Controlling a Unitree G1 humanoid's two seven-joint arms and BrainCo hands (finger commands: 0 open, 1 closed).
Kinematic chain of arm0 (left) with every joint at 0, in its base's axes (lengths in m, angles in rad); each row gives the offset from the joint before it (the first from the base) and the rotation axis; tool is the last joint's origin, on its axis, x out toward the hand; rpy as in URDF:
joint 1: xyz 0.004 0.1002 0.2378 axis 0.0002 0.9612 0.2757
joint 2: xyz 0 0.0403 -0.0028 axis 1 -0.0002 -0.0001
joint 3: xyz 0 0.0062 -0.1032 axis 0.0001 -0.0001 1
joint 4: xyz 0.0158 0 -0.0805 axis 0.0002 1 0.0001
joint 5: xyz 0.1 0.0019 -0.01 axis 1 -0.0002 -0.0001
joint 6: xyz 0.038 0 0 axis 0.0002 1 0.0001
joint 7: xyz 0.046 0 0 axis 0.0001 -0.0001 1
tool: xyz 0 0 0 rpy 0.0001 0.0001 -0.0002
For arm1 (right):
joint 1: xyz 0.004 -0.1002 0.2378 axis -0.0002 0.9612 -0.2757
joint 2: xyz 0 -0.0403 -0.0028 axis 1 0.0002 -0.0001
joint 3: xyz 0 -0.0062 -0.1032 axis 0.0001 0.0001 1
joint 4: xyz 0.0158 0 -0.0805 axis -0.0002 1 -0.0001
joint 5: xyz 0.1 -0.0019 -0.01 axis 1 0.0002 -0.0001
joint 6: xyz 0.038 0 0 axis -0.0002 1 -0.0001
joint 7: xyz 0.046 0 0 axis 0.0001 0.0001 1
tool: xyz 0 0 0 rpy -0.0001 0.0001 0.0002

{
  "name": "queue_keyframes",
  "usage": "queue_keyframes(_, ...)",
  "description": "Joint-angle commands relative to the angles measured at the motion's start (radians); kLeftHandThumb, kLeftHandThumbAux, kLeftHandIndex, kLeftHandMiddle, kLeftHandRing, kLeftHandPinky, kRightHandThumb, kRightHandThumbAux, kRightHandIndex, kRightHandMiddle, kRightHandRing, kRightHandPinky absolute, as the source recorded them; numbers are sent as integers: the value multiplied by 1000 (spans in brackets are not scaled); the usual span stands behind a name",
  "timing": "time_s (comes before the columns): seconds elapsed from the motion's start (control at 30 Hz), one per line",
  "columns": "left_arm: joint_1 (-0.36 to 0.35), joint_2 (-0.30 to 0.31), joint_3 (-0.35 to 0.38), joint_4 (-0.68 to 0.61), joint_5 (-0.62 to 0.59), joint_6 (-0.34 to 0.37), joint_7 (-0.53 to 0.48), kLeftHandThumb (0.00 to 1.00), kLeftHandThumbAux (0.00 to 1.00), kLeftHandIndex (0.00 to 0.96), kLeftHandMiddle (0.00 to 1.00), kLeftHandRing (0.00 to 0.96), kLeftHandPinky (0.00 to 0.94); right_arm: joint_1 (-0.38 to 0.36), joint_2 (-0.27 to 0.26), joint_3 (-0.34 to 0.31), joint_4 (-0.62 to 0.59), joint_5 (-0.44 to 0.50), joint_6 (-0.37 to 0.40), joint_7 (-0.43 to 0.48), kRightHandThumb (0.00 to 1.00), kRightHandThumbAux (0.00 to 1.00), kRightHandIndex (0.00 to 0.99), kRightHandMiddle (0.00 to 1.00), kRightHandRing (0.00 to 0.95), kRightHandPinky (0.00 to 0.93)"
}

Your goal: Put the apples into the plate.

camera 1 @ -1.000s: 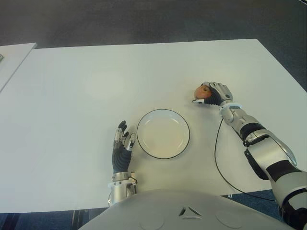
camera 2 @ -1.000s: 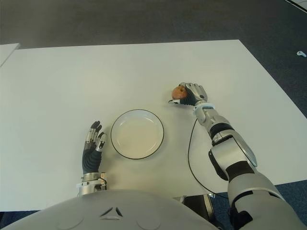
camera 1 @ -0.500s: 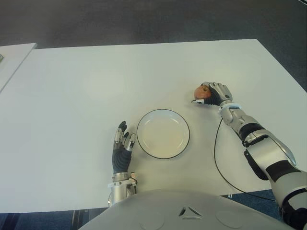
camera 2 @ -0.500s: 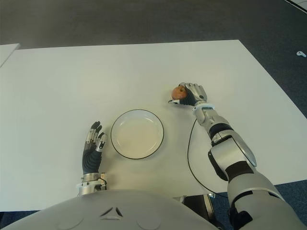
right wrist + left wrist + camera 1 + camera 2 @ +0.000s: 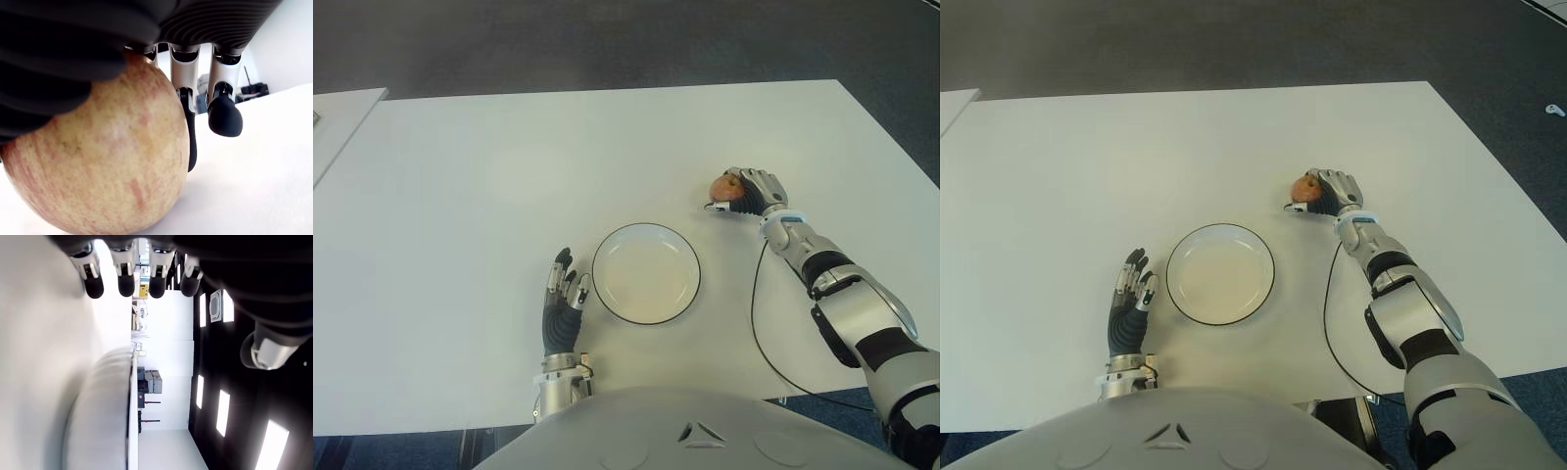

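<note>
Fingers wrapped on the apple

Fingers [image 5: 188,105] of the right hand [image 5: 756,192] curl around the apple [image 5: 724,186] on the white counter [image 5: 489,176]. Nearer the robot, the plate [image 5: 696,266]; beside it, left hand [image 5: 560,305] with fingers relaxed.

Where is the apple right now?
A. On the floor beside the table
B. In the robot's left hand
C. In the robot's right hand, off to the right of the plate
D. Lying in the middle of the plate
C: the right hand curls around the apple out on the table, right of the plate, which holds nothing; the left hand shows left of the plate, fingers open.
</note>
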Motion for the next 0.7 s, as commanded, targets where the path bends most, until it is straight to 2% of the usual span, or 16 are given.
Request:
queue_keyframes(0.03, 38, -10, 1, 15, -4, 38, -10, 27, 427, 0, 0, 0, 0, 49, 24, 12, 28, -12, 29, 62, 714, 718, 441, 854, 809, 790)
queue_keyframes(0.23, 35, -8, 3, 19, -4, 35, -10, 24, 431, 0, 0, 0, 0, 46, 22, 7, 25, -6, 23, 68, 716, 717, 440, 876, 833, 838)
queue_keyframes(0.7, 31, -8, 5, 15, -13, 40, -15, 25, 433, 0, 0, 0, 0, 1, -11, -32, -5, 14, -20, 52, 716, 716, 440, 908, 863, 859)
